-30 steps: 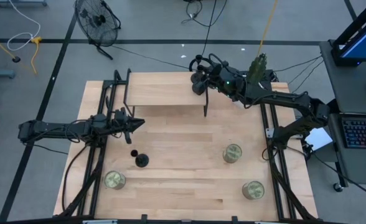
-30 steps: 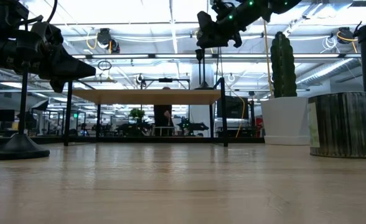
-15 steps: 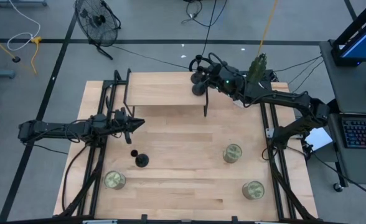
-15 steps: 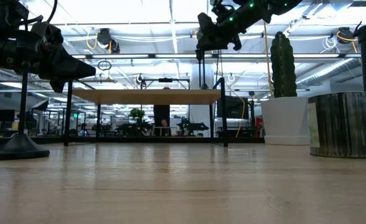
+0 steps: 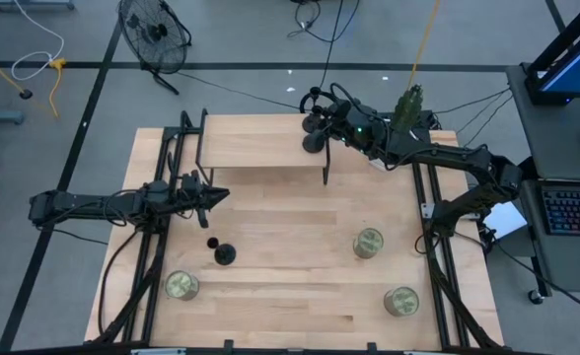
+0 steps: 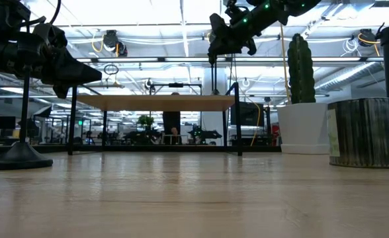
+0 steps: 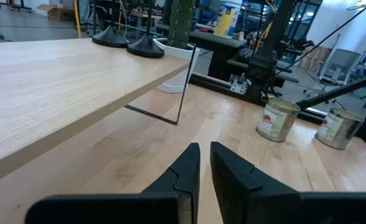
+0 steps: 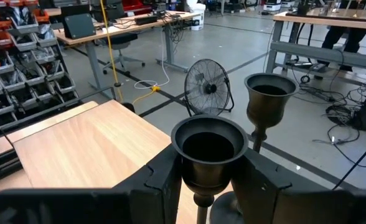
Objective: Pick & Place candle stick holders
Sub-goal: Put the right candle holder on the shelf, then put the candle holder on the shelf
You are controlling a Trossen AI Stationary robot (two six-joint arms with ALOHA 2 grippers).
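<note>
Your right gripper (image 5: 313, 126) sits at the upper middle of the high view, over the right end of the raised wooden shelf (image 5: 255, 143), jaws around the stem of a candle stick holder (image 8: 208, 146); in the right wrist view the fingers (image 8: 163, 177) sit on both sides of that stem, below the cup, and a second holder (image 8: 270, 93) stands just beside it on the shelf. In the left wrist view you get two round black bases (image 7: 129, 42) on the shelf's far end, next to a cactus in a white pot (image 7: 180, 37). The third holder (image 5: 224, 253) stands on the table (image 5: 290, 296) at lower left of centre in the high view, well apart from the shelf. Your left gripper (image 5: 214, 195) hovers at mid-left, above and up-frame of that holder, jaws nearly together with only a thin slit, holding nothing. Three tins: one lower left (image 5: 181, 286), two lower right (image 5: 368, 243), (image 5: 400, 301)
</note>
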